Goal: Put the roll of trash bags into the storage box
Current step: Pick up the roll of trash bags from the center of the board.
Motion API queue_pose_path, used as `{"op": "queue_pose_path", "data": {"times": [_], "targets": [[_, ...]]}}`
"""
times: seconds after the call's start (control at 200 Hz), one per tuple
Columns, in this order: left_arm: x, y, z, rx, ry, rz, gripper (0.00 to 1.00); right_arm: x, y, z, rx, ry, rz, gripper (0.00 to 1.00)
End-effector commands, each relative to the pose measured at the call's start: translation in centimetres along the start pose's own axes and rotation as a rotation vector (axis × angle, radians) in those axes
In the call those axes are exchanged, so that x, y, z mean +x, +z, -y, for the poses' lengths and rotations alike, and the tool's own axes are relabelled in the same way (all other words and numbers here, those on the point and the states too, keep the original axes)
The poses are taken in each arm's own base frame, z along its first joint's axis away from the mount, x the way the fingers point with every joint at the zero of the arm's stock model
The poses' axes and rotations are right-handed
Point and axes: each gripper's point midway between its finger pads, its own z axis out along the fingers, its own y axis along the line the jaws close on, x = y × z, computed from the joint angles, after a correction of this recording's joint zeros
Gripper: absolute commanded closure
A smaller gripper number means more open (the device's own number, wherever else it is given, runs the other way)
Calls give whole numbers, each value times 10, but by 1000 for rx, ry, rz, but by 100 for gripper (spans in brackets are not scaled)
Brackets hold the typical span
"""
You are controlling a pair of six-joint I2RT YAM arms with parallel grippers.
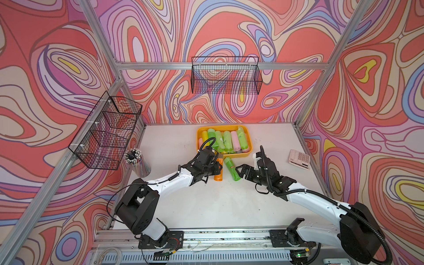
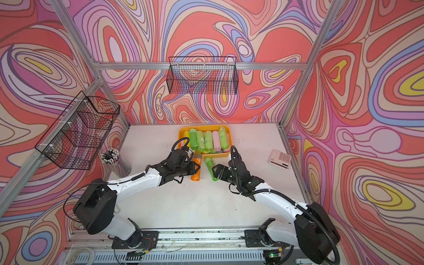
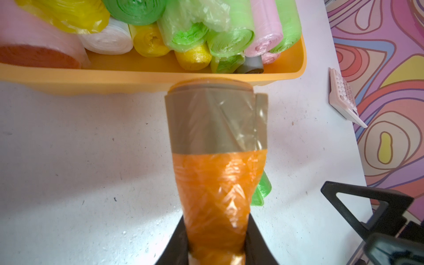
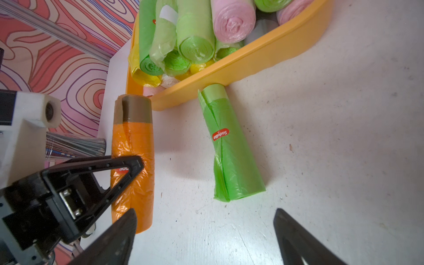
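clamping orange roll [image 3: 218, 183], left tool [image 3: 216, 231]

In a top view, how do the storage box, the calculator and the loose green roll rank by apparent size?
1. storage box: clearly largest.
2. calculator.
3. green roll: longer but narrower; these two look close, so their order is unsure.
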Motion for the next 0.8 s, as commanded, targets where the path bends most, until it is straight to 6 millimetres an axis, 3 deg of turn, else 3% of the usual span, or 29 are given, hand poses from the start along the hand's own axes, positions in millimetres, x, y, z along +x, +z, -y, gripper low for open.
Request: {"op": "queue_pose_path", "data": {"times": [0.0,0.341,0.796], "targets": [[-17,-12,18,35,18,46,81,2,0,-3,-19,7,-3,5],[-33,-11,24,13,53,68,81,-3,-2,-12,-52,7,13,5],[-89,-8,45,-46,122,155,82,-19,-2,-26,-86,-17,59,5]]}}
